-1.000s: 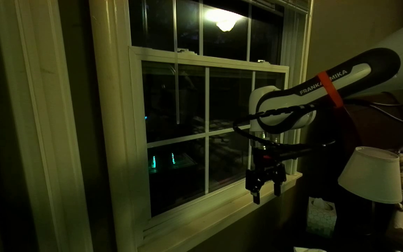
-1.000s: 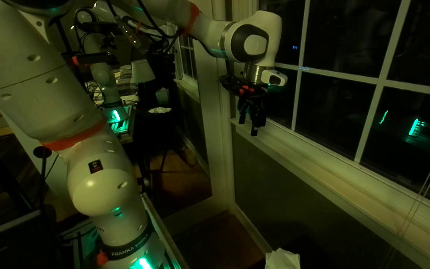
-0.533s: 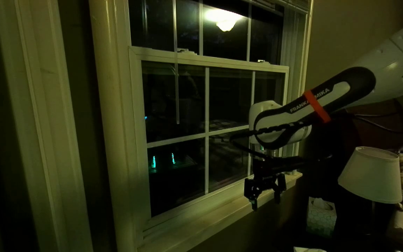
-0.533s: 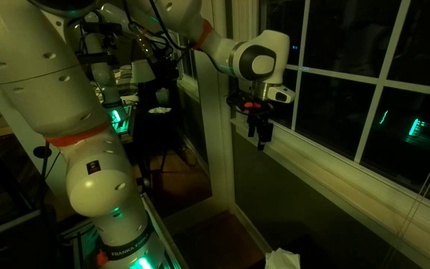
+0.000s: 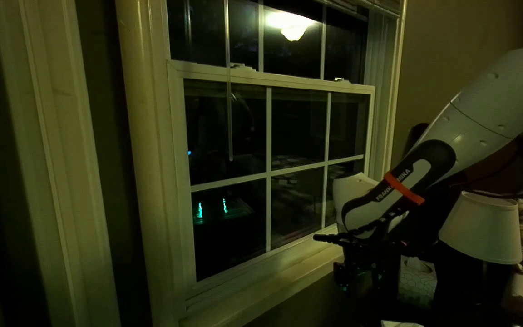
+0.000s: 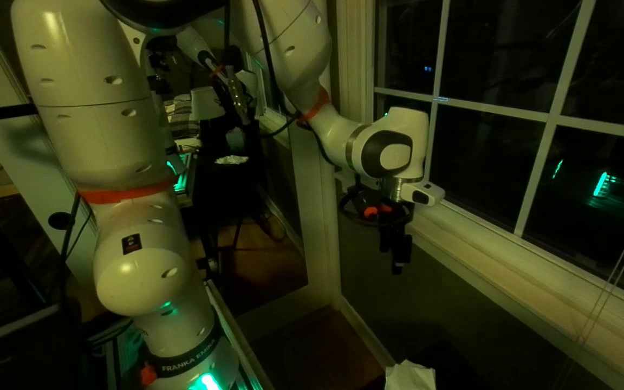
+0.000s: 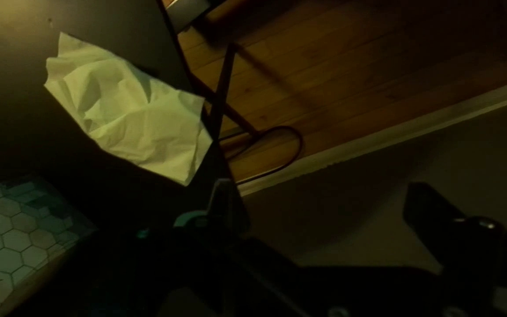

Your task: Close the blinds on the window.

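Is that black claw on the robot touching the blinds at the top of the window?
Apart. An exterior view shows the gripper hanging low while the blinds sit at the top of the window, with a broad gap between them.

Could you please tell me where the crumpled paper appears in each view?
In an exterior view: a sliver of the paper, bottom edge, right of centre.
In an exterior view: the paper, bottom edge, right of centre; apparent reflection farther left.
Wrist view: the paper, upper left, whole.
Shared by all: the gripper.
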Available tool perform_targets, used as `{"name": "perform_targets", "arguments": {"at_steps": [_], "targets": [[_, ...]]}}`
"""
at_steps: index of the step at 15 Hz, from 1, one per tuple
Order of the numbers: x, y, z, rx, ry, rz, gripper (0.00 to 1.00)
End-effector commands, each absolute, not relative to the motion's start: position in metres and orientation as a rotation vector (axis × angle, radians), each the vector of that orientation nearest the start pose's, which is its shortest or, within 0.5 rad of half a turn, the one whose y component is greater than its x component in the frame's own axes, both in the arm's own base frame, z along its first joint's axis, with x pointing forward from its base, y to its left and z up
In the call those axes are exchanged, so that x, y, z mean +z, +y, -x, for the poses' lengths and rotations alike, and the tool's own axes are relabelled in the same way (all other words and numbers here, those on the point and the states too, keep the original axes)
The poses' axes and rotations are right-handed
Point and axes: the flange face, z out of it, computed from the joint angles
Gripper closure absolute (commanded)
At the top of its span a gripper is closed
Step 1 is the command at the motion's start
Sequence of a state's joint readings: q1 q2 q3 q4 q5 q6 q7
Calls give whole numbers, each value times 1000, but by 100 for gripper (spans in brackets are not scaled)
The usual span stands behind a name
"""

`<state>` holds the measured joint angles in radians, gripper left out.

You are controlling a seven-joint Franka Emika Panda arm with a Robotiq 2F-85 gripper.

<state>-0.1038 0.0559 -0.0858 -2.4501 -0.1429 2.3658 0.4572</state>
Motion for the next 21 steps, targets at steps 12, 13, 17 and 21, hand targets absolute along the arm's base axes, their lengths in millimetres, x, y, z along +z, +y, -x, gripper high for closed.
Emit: {"name": "perform_targets", "arguments": {"at_steps": [12, 13, 17, 21], "targets": [[310, -234, -451, -383, 1392, 3184, 0], [311, -235, -451, -387, 1395, 3183, 0], [304, -245, -467, -534, 1356, 3196, 0], [297, -279, -482, -780, 1356, 3162, 0]]}}
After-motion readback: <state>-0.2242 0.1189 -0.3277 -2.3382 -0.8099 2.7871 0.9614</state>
